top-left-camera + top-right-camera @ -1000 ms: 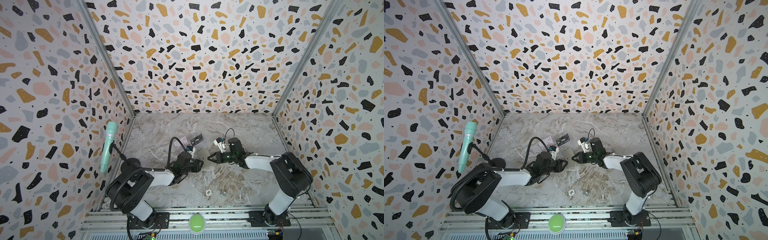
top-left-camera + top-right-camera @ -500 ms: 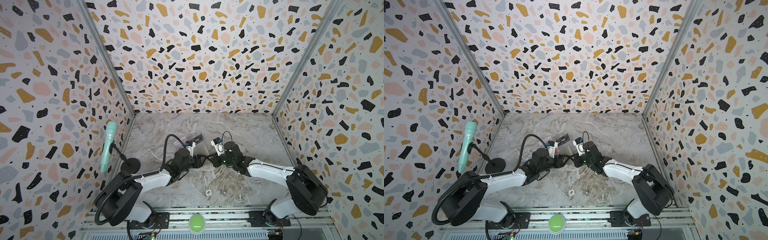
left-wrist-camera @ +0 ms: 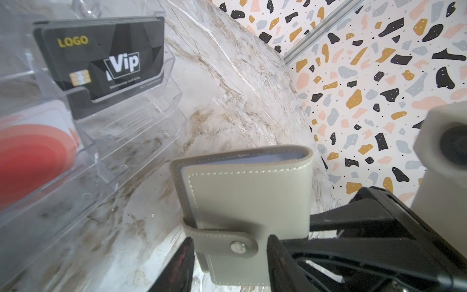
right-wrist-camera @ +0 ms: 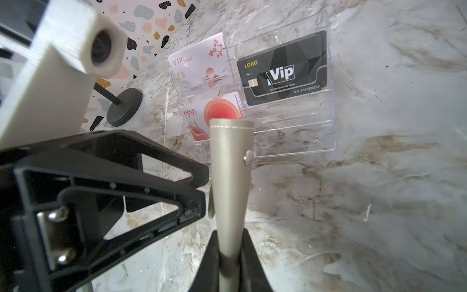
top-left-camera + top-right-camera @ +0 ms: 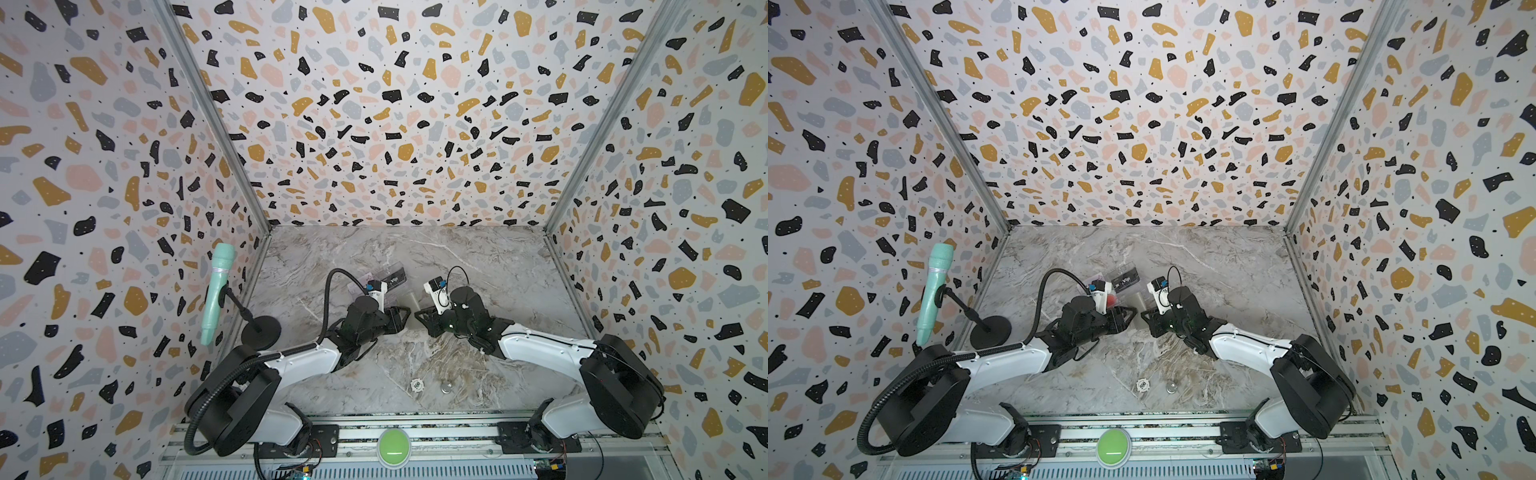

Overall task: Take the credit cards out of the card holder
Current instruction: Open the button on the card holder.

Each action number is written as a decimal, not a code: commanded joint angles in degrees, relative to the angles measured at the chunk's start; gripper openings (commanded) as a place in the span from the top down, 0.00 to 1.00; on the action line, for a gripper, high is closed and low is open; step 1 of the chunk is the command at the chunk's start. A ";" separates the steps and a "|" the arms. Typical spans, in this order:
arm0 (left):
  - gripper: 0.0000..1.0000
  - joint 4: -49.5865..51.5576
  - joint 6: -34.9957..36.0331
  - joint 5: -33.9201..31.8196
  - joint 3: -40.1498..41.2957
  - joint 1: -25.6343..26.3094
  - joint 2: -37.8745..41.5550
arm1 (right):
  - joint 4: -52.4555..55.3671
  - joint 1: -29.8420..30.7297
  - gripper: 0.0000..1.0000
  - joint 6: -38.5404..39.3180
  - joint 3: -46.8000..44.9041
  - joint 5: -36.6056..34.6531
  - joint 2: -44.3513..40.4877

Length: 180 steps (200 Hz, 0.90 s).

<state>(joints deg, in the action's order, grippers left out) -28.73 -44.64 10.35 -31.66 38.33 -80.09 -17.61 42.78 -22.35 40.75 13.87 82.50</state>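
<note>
Grey-brown marbled surface [image 5: 478,266], walled on three sides. Carries a clear plastic tray [image 4: 298,131] toward the middle. Bears the round black base [image 5: 261,332] of a microphone stand at the left edge. Holds a small white disc [image 5: 417,385] near the front rail, with a smaller silver disc [image 5: 446,388] just beside it, both well apart from the tray.

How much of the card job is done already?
Barely started, it seems. Done: the card holder is lifted off the table. In hand: the right claw pinches its edge, the left claw open beside it. Left: its snap strap is shut, so it needs opening and emptying. The cards in the clear tray sit apart.
</note>
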 commanded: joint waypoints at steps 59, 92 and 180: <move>0.56 -5.06 -1.79 1.83 0.28 0.17 -1.88 | -4.07 0.98 0.97 1.05 -0.58 0.29 -2.76; 0.59 -3.38 -1.15 0.73 0.08 0.13 -2.07 | -5.97 0.98 0.97 0.74 -1.79 0.80 -4.05; 0.62 -3.32 -0.86 3.96 -0.93 0.38 -3.42 | -8.33 1.41 0.97 0.98 -2.96 0.72 -4.81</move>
<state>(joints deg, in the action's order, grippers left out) -31.70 -46.09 12.60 -31.66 38.33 -82.35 -21.12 43.20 -21.98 37.32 13.17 79.83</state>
